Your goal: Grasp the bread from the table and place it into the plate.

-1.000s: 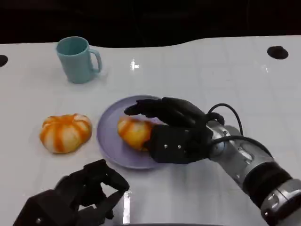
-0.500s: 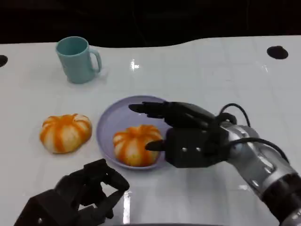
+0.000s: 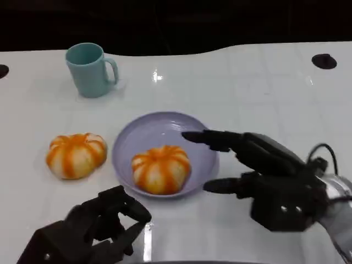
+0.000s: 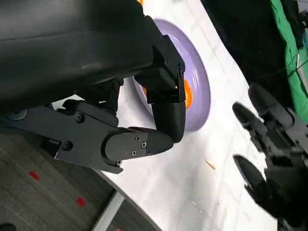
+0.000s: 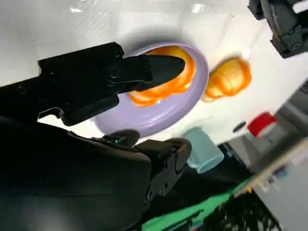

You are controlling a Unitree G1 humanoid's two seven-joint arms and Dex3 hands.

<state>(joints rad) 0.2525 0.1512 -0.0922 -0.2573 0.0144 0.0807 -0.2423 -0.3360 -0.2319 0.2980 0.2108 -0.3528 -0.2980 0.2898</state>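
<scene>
We see one bread (image 3: 161, 169), a pumpkin-shaped orange roll with pale ribs, lying in the lavender plate (image 3: 165, 127), while a second bread (image 3: 76, 154) of the same kind sits on the white table (image 3: 247, 93) just to the plate's left; the right hand (image 3: 264, 176) hovers beside the plate's right rim with fingers spread and nothing in them, and the left hand (image 3: 93, 228) rests near the table's front edge, fingers loosely curled around nothing. We judge the rolls light, soft and easily dented, best cupped gently around the sides rather than pinched on top. We find no readable writing or brand on the rolls, plate or teal mug (image 3: 91, 69).
</scene>
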